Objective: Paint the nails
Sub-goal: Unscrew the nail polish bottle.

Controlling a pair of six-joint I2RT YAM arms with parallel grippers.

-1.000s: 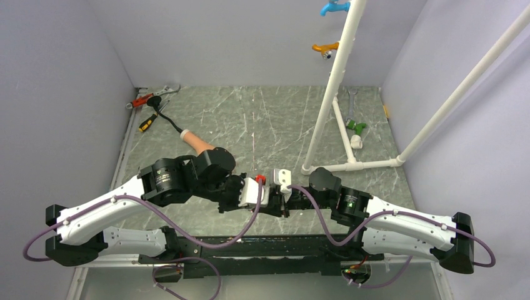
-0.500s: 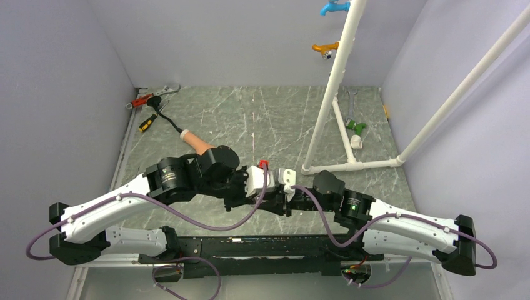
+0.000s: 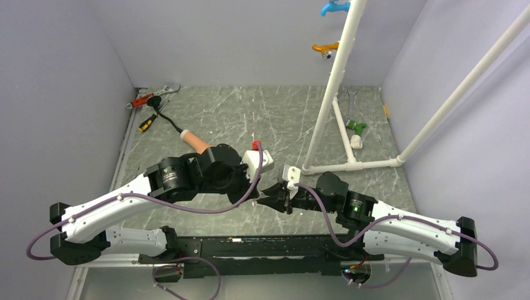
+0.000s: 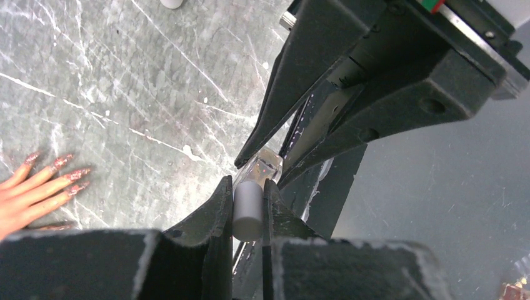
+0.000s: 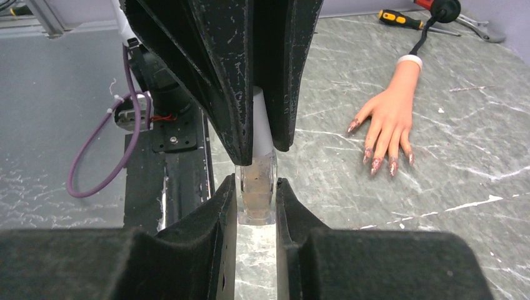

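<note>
The flesh-coloured mannequin hand [image 5: 392, 115] lies palm down on the marble table; its reddish-pink nails [image 5: 376, 165] point toward me. The nails also show in the left wrist view [image 4: 70, 175]. In the top view only the forearm [image 3: 199, 143] shows behind the left arm. My right gripper [image 5: 256, 185] is shut on a small clear bottle [image 5: 257, 190] and holds it above the table. My left gripper [image 4: 248, 185] is shut on the bottle's white cap [image 4: 247, 210]. The two grippers meet tip to tip near the front middle [image 3: 267, 195].
A screwdriver [image 3: 147, 122] and a wrench [image 3: 164, 92] lie at the back left. A white pipe frame [image 3: 326, 94] stands at the right with blue and orange hooks up high and a green item [image 3: 357, 127] at its foot. A black rail [image 3: 262, 245] runs along the near edge.
The left wrist has turned, its camera block swinging up and back. The right gripper has shifted slightly right. Both stay joined at the bottle.
</note>
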